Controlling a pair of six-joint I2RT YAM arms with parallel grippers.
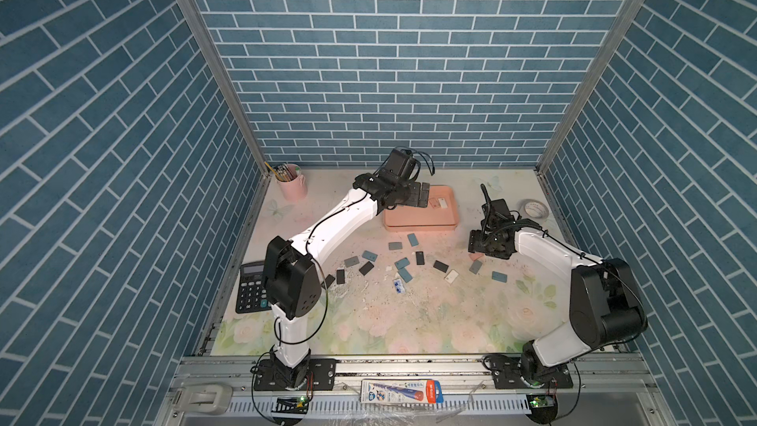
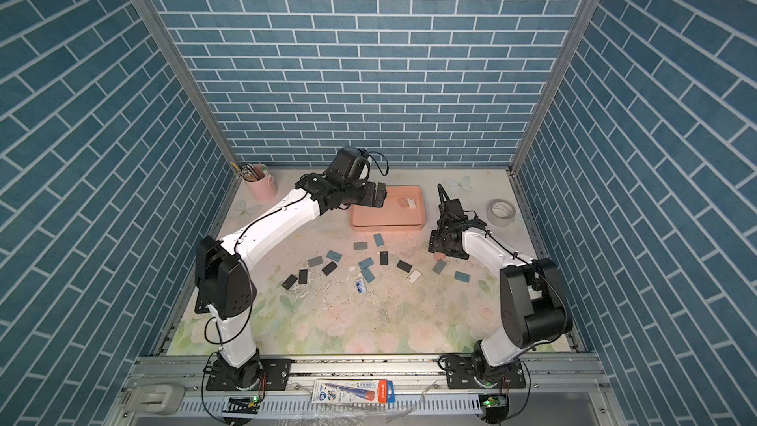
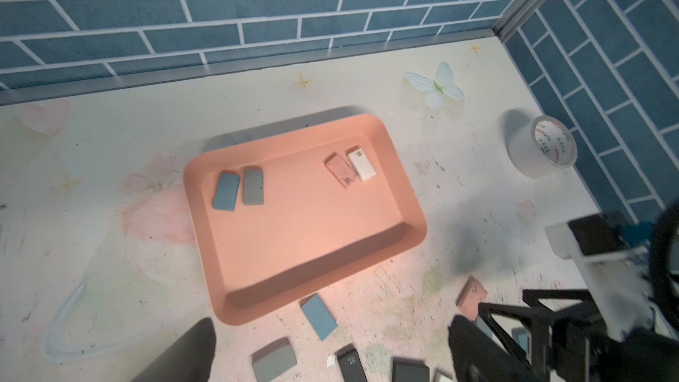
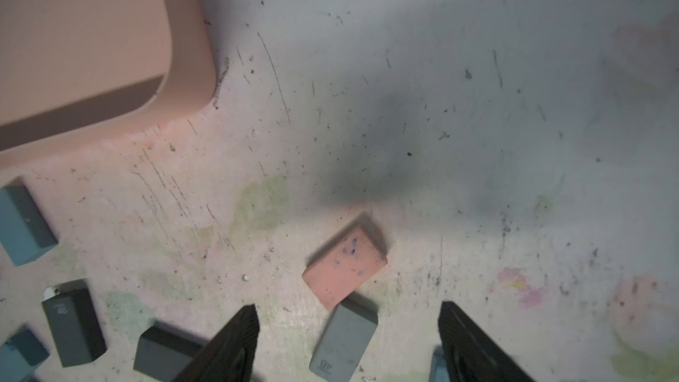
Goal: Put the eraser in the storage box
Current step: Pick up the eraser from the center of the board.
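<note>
Right wrist view: hovering low, right fingers (image 4: pixel 235 343) spread wide and gripping nothing, just short of a pink eraser (image 4: pixel 345 264) lying flat on the worktop (image 4: pixel 477 104), with a grey eraser (image 4: pixel 343 341) just beside it. Looks like the reach-and-grasp step for one more eraser. Calls next for coming down to straddle the pink one alone, closing, lifting, then carrying it far and left into the storage box (image 3: pixel 415 229). Over the box's left end, left fingers (image 1: pixel 424 194) apart too, empty. By count: four boxed erasers (image 3: pixel 253 186); sixteen loose erasers (image 1: pixel 413 239) near of the box; one pencil cup (image 1: pixel 293 188), one calculator (image 1: pixel 250 288), one tape roll (image 1: pixel 536 210).
</note>
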